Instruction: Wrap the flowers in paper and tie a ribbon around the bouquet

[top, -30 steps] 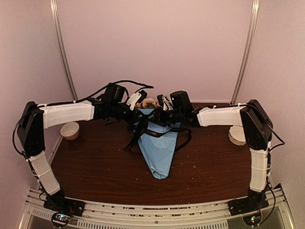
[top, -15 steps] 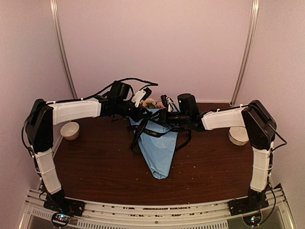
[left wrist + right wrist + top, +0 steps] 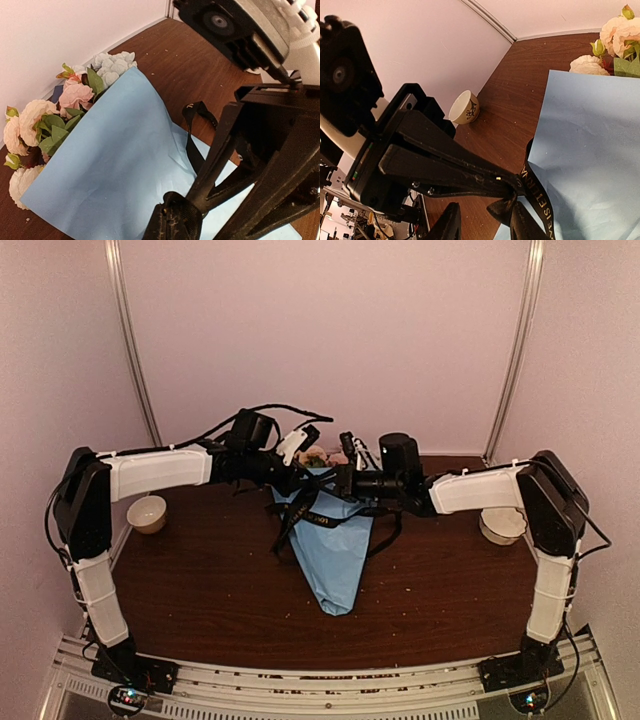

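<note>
Your right gripper backs toward three o'clock, fingers easing apart, left gripper still pinching the narrow black lettered ribbon, so the blue paper-cone bouquet isn't tied yet.

The bouquet lies on the table under the ribbon, cup left, bowl right.

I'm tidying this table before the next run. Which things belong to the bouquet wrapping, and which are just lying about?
Job in hand: flowers, blue paper, black ribbon.
Lying about: small cup near the left edge, pale bowl near the right edge.
</note>
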